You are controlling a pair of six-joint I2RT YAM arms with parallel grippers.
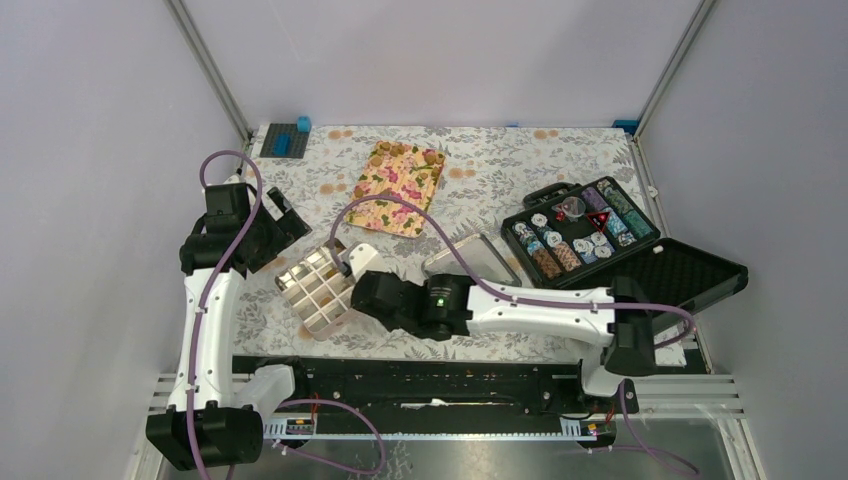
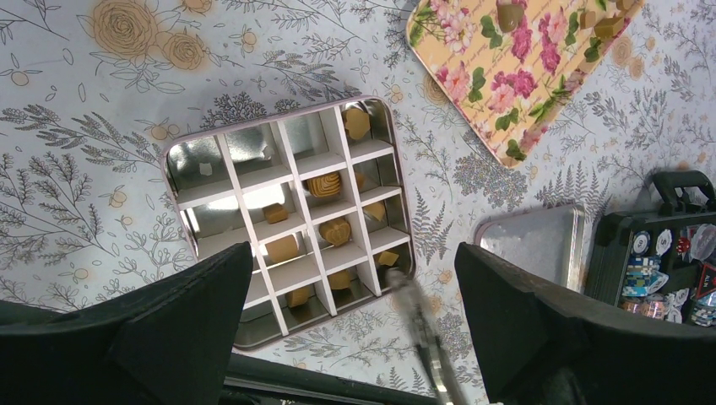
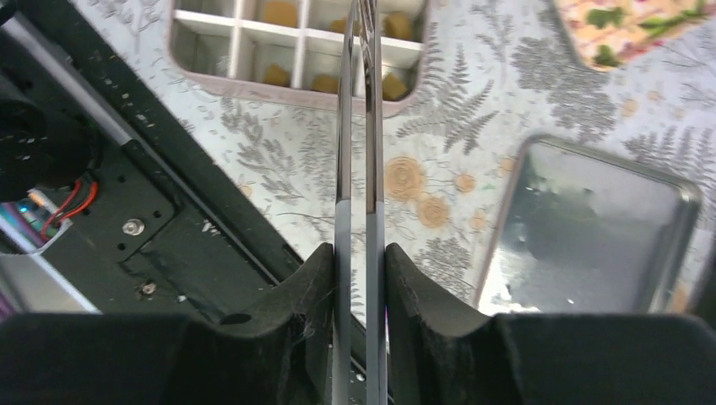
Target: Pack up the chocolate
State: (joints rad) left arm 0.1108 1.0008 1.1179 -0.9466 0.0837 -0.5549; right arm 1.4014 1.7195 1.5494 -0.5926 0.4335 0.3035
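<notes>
Top external: right gripper (image 1: 355, 283) at the divided tin (image 1: 292, 292), left gripper (image 1: 285, 225) just beside it, on the flowered table (image 1: 500, 160).

Left wrist: that pincer hangs over the tin, jaws spread as wide as they go and gripping nothing. The chocolate (image 2: 335, 230) sits in several cells, mostly toward one side, and a few more lumps lie on the floral tray (image 2: 473, 89). Right wrist: the pincer is pressed closed on a pair of tweezers (image 3: 342, 126), whose blades reach over the tin's corner cells. I cannot tell whether the tips pinch a lump.
</notes>
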